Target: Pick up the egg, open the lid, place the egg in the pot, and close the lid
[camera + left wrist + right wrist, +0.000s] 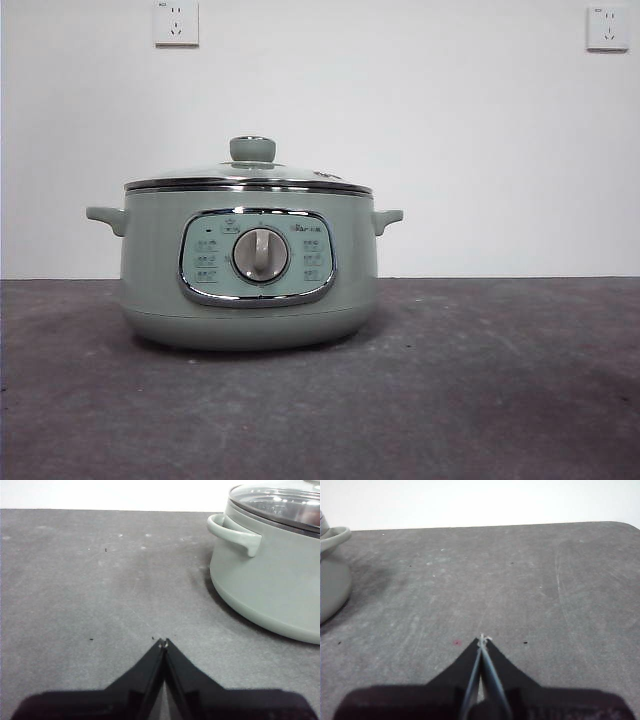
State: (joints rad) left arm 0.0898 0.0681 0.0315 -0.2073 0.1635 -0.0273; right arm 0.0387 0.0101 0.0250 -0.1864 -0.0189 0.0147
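The pale sage-green pot point(150, 270) stands on the grey table, its control panel and dial facing the front view. The glass lid point(215, 172) with its green knob point(252, 149) sits closed on it. The pot also shows in the left wrist view point(270, 575) with the lid point(280, 500) on top, and a handle of it shows in the right wrist view point(332, 535). My left gripper point(163, 642) is shut and empty, low over the table beside the pot. My right gripper point(481, 639) is shut and empty on the pot's other side. The egg is out of view.
The grey table top point(480, 380) runs to a white wall with two sockets point(176, 22). The table's far rounded corner shows in the right wrist view point(625, 525). Both arms are out of the front view.
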